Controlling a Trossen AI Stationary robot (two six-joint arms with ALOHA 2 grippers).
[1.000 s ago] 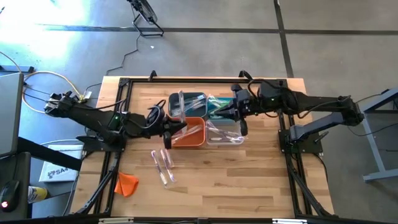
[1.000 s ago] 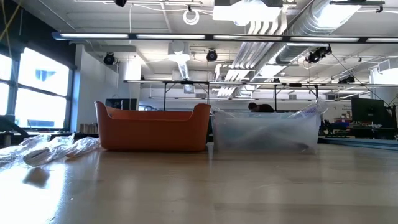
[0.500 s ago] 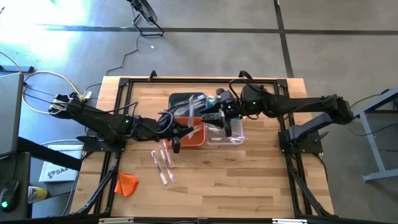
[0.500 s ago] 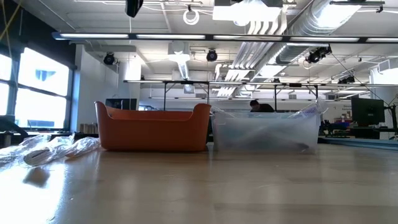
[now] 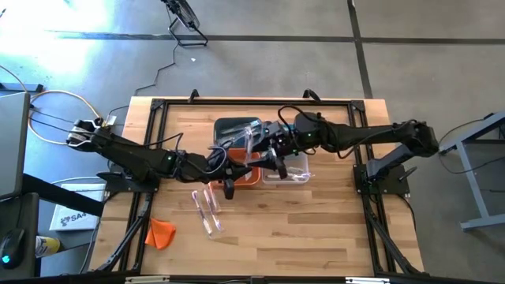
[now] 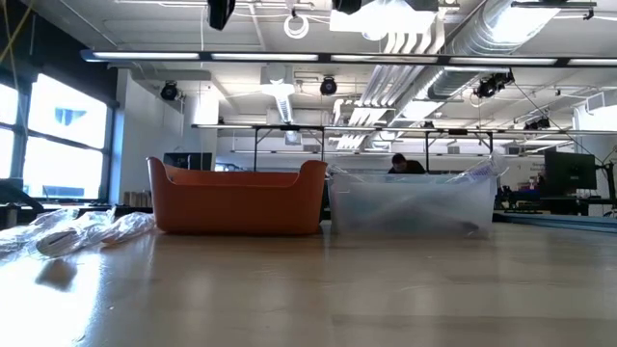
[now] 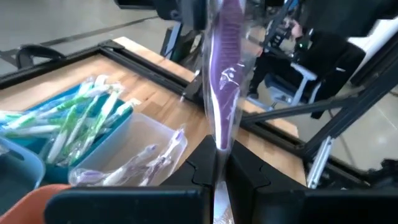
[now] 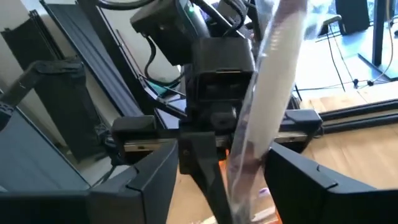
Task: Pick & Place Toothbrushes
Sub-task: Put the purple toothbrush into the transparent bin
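- High view: Both arms meet in the middle of the frame, over the bins. The left end effector (image 5: 230,188) sits over the orange bin (image 5: 241,175). The right end effector (image 5: 278,162) is over the clear bin (image 5: 296,172), just right of it. Three wrapped toothbrushes (image 5: 207,208) lie on the worktop (image 5: 316,237) below the bins, and an orange lump (image 5: 161,233) lies at the lower left.
- Low view: The orange bin sits left of center and the clear bin right of center, side by side. A shiny heap of wrappers (image 6: 87,231) lies at the left edge. No end effector shows down here.
- Left wrist view: The left fingers are pressed together on the bottom end of a purple toothbrush (image 7: 222,87) in a clear wrapper, and it stands up tall. Green and white ones (image 7: 74,121) fill a teal bin at the left.
- Right wrist view: The right fingers (image 8: 152,180) are spread wide, one on each side of the same wrapped stick, not squeezing it.
- This looks like a hand-over step: one arm holds, the other is closing to take it. Next, I think the right arm must carry the brush over the right bin and drop it in.
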